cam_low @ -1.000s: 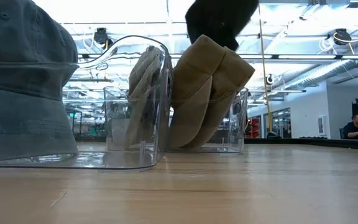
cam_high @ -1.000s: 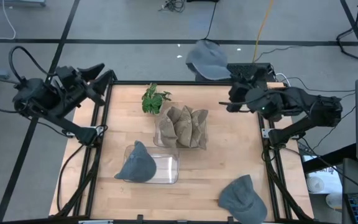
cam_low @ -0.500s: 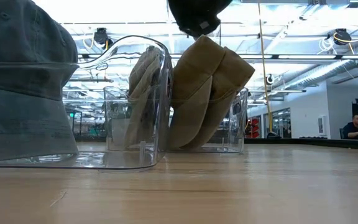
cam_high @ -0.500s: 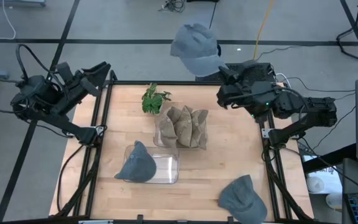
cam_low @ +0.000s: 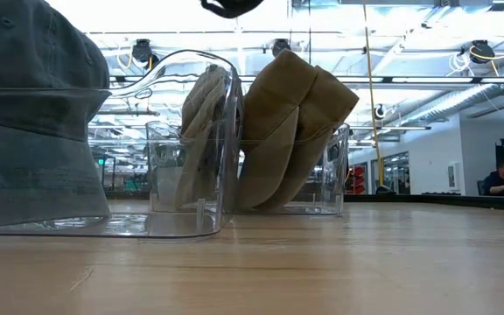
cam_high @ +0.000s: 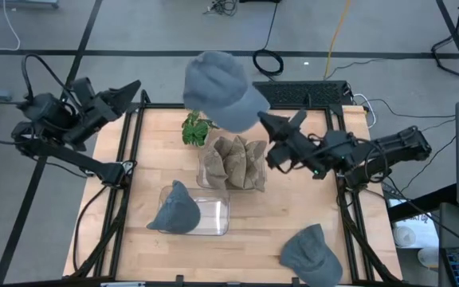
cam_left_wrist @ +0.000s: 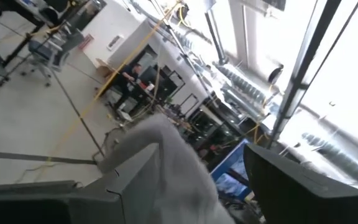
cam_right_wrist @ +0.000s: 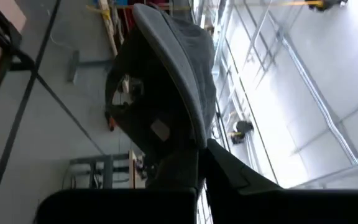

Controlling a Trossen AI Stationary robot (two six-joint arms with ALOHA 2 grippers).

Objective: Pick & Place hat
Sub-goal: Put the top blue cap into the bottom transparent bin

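Grey hat (cam_high: 220,89) pinched by right fingers (cam_high: 271,126), grip half hidden, left fingers (cam_high: 126,90) spread, idle.

The wooden table (cam_high: 293,207) carries 2 clear bins (cam_high: 213,219), a plant (cam_high: 198,127) and 2 grey hats (cam_high: 311,255).

Right dark six-joint arm reaches from table's right edge toward centre, wrist raised, two-finger right gripper (cam_high: 263,119) clamped tight on brim of grey-blue fabric cap (cam_high: 217,88), held high. Left dark arm folded outside table's left rear corner, left gripper (cam_high: 132,91) pointing inward, fingers parted, gripping nothing.
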